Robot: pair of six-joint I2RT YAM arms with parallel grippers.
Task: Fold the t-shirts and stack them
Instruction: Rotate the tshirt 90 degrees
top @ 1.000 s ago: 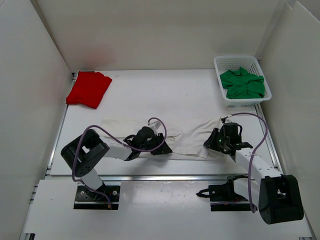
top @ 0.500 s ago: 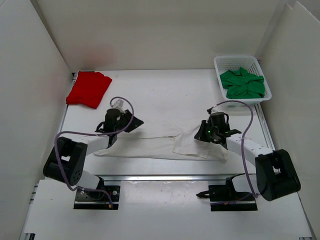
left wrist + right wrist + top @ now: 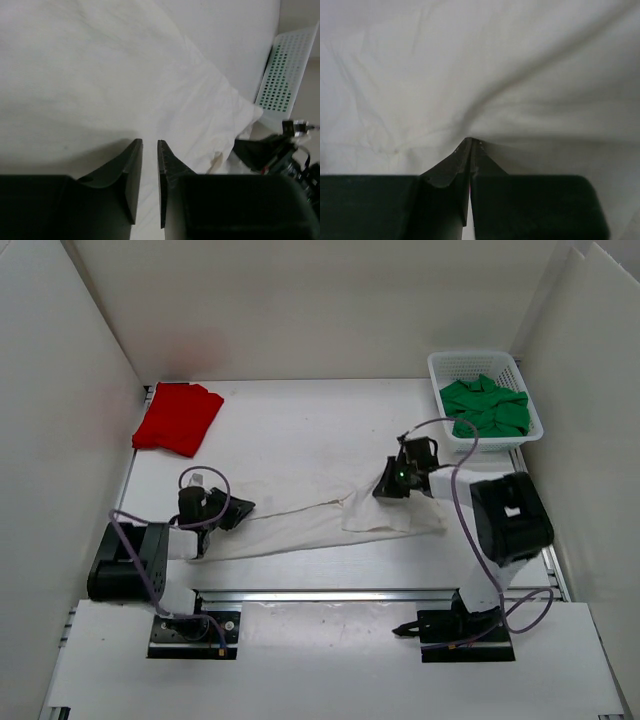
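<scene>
Top external view: crumpled white cloth t-shirt (image 3: 300,530) lies stretched across white table (image 3: 300,430); right end effector (image 3: 384,490) clamped on its right part, left end effector (image 3: 240,509) narrowly parted at its left end

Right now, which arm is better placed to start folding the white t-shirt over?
Right. The right gripper is shut on a bunched fold of the white t-shirt. The left gripper sits at the shirt's other end with a narrow gap between its jaws, so its grip is unclear.
</scene>
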